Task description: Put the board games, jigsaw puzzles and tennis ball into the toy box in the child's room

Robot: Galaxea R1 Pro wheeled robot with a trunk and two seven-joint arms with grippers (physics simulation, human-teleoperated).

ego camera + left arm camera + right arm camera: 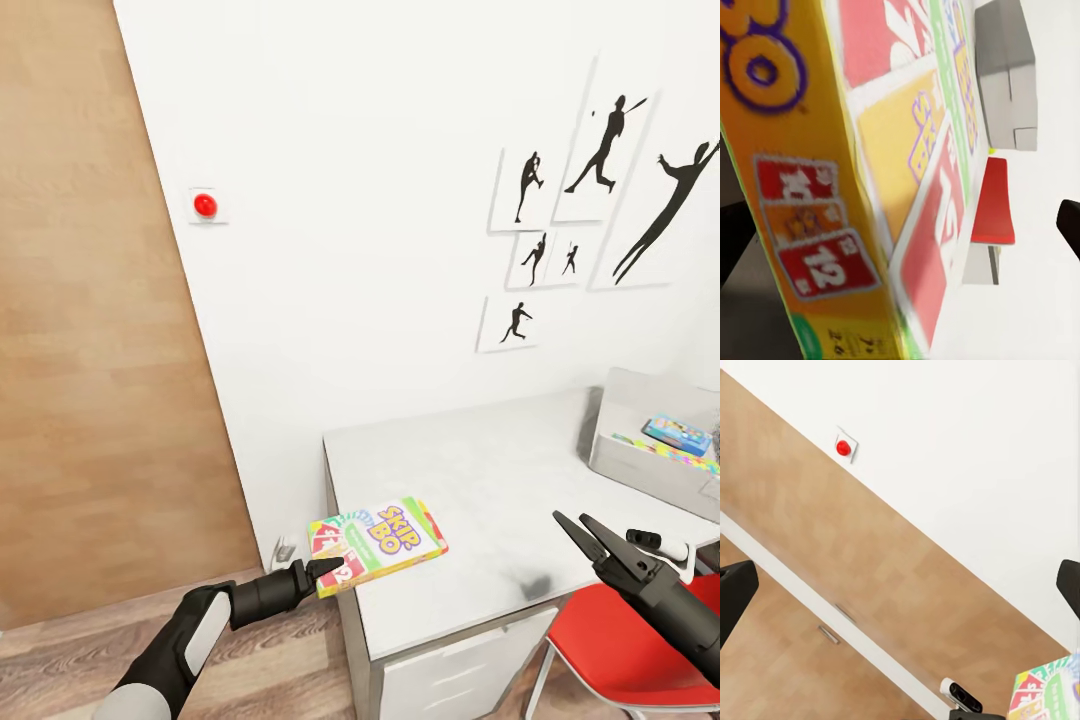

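The left gripper (322,575) is open at a flat, glossy cardboard Skip-Bo game box (378,545), orange, green and red, lying partly over the left edge of the smooth grey rectangular table (480,470). Up close, the box (870,180) shows a printed "12" card. The right gripper (580,527) hovers with its 2 pointed black fingers spread, grasping nothing. A grey open toy box (650,450) sits at the table's far right, above a red chair (620,640).

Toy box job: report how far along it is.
Done: the toy box on the table already holds some colourful items. In hand: nothing yet; the left claw is open around the Skip-Bo box at the table's left edge. Left: carrying it across into the box.
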